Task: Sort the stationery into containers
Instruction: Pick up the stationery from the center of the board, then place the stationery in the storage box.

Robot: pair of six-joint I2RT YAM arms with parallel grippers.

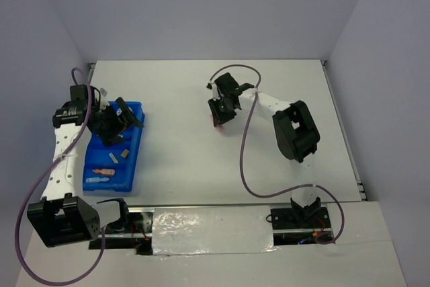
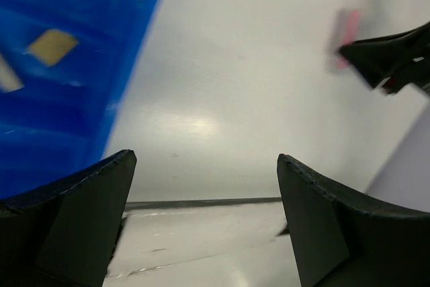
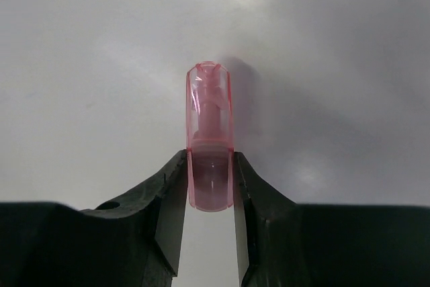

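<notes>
the right gripper (image 3: pixel 210 160) is pinching a short, translucent pink stick (image 3: pixel 209 109) by its near end, one finger pressed against each side, the rounded far end poking out ahead of the fingertips over the white bench (image 1: pixel 188 159). from above, this gripper sits near the middle of the bench, well apart from the blue tray (image 1: pixel 134 159), with a bit of pink showing just below it; whether the stick touches the surface cannot be told. the left gripper (image 2: pixel 205 166) is spread wide with nothing between its fingers, and hovers over the far end of the tray at the left side of the bench. in the tray, a tan block (image 1: pixel 112 158) and a grey block (image 1: pixel 125 154) lie side by side in one compartment; closer to the arm bases lie a pink-orange stick (image 1: pixel 102 171) and, nearest of all, a light-blue stick (image 1: pixel 97 181), each set crosswise.
</notes>
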